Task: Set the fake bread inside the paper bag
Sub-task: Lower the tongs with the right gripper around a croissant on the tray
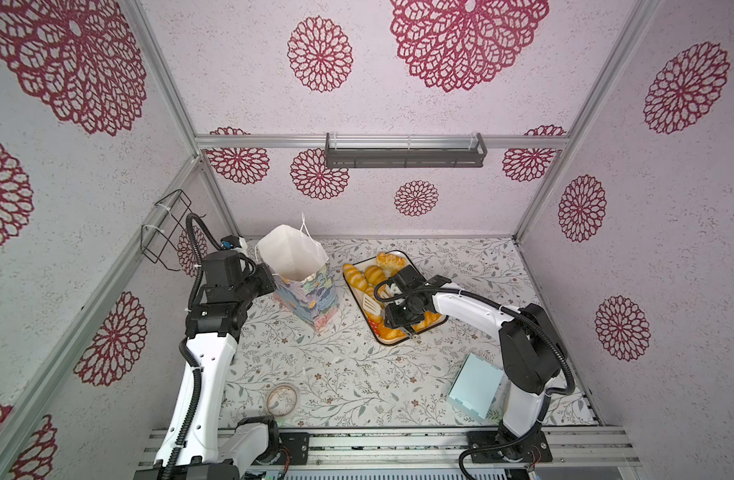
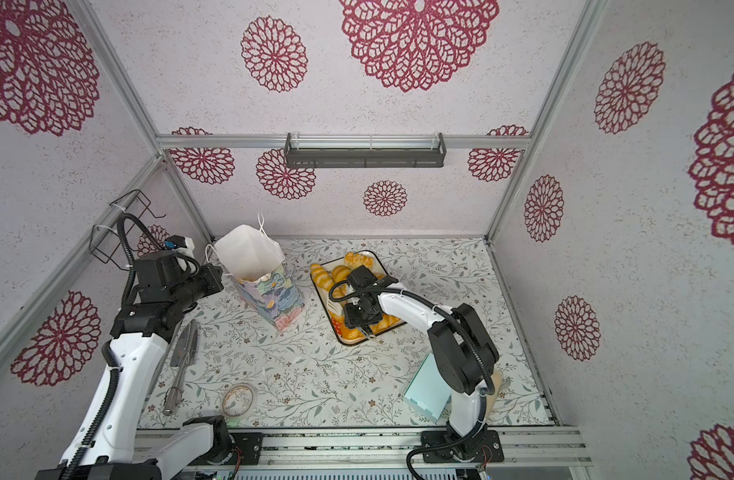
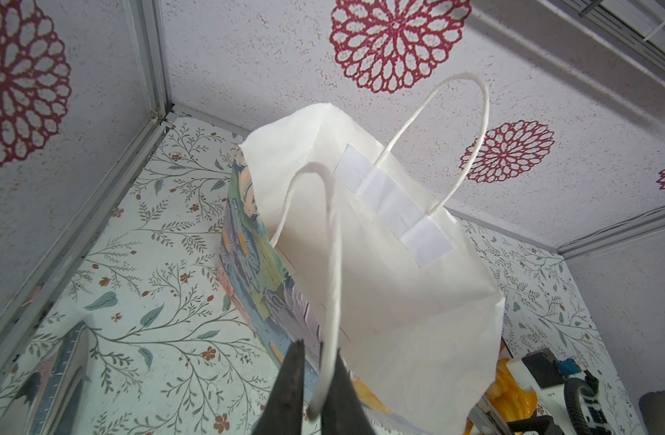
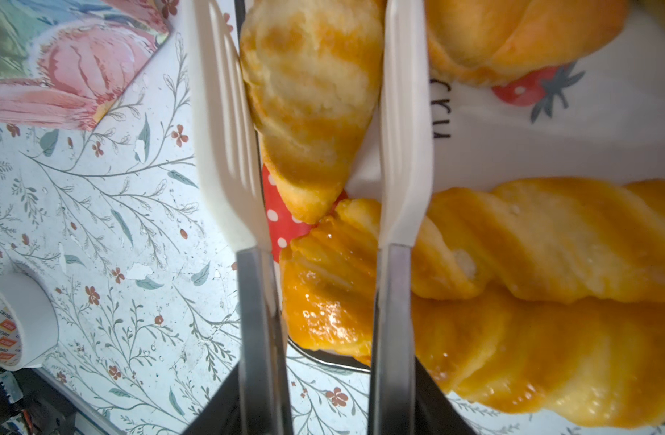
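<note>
The left arm [image 1: 209, 365] and right arm [image 1: 469, 307] match: glossy white moulded shells between chunky matte black joint housings. A black ribbed conduit [image 1: 568, 372] runs outside each arm. Black base plates [image 1: 539, 446] carry small silver screws. The left gripper [image 3: 318, 350] has dark, tapered fingers [image 3: 291, 388].

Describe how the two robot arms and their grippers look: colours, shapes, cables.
Both arms have glossy white shell links and blocky black joints. Along the left arm and the right arm a ribbed black cable hose runs on the outside, held by pale ties. The left gripper and the right gripper have plain dark, tapering fingers. No markings can be read.
</note>
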Available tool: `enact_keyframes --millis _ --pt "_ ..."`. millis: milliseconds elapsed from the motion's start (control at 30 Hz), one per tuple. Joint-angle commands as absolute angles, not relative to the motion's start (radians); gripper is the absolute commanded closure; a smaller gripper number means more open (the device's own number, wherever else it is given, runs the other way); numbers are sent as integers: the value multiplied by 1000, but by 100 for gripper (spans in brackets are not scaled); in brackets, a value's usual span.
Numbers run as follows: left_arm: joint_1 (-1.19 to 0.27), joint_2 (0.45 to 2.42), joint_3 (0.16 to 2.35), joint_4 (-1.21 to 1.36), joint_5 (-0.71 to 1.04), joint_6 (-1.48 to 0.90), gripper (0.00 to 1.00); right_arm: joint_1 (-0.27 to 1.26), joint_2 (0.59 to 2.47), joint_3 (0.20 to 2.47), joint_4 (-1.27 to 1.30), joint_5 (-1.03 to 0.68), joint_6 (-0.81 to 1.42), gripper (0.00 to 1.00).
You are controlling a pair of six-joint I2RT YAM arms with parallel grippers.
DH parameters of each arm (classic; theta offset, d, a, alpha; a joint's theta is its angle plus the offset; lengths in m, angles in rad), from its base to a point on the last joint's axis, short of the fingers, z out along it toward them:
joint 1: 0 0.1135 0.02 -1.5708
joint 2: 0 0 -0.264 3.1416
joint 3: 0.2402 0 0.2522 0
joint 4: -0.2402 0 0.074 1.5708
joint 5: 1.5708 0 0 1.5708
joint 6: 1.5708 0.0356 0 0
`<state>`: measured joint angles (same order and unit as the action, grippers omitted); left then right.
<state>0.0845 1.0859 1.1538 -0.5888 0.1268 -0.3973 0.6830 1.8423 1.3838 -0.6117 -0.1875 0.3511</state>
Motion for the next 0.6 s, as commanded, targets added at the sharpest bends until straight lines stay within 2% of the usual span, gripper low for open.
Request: enact_keyframes --millis 0,233,567 --pt "96 1087 1144 -574 138 -408 87 678 1815 1405 -606 -186 342 52" --pt "97 1085 1144 -574 138 -407 87 678 1786 1391 -594 -187 347 57" --pt "97 1083 1144 -574 139 -408 87 678 1713 1382 -611 -170 353 58"
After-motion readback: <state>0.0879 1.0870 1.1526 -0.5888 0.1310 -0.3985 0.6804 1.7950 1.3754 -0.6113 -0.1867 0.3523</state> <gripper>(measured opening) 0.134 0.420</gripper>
